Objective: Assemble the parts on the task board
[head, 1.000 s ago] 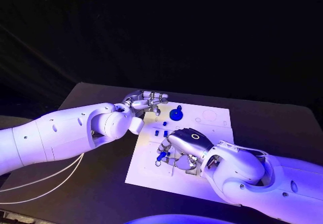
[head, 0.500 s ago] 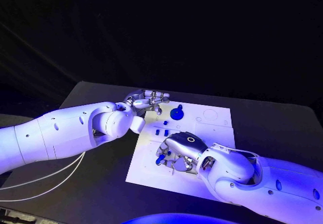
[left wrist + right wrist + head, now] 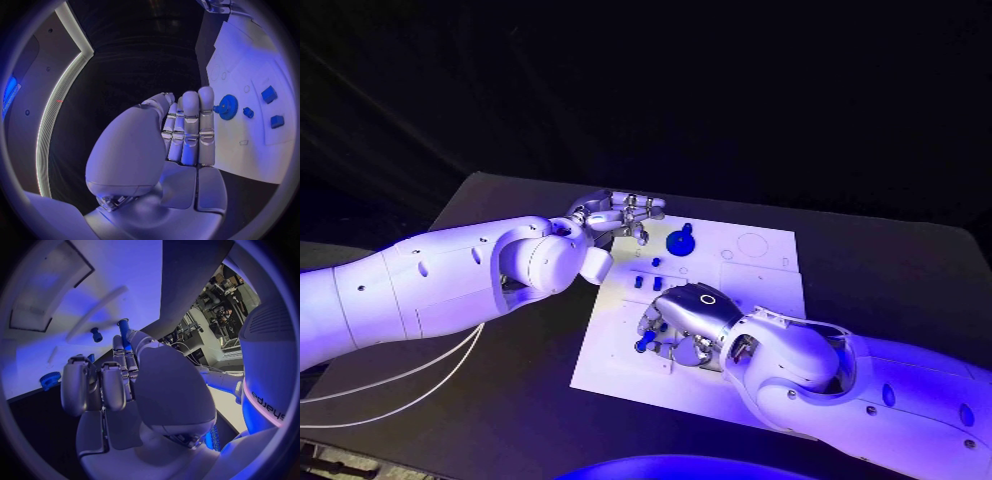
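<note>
The right hand (image 3: 687,315) lies low over the near left part of the task board (image 3: 747,270), fingers curled down; in the right wrist view a slim blue peg (image 3: 124,331) stands upright against its fingertips (image 3: 119,342), apparently pinched, though the grip itself is partly hidden. In the head view a small blue part (image 3: 645,344) shows just beneath this hand at the board's left side. The left hand (image 3: 620,214) sits at the board's far left corner, its fingers straight, pressed side by side and holding nothing. Just beside its fingertips (image 3: 206,97) a blue gear (image 3: 681,241) stands on the board, seemingly set on a post. Between the two hands lie two small blue blocks (image 3: 646,282) and a small blue stud (image 3: 656,262), all on the white plate. Farther right the board carries faint circular outlines (image 3: 753,245). The board rests flat on the bench (image 3: 906,270), a dark matte top whose bare surface runs round it on every side. Thin white cables (image 3: 401,395) hang from the left arm over the bench's near left corner. Beyond the bench the room is dark; the left wrist view catches a pale lit strip (image 3: 53,107) curving along a wall panel.
</note>
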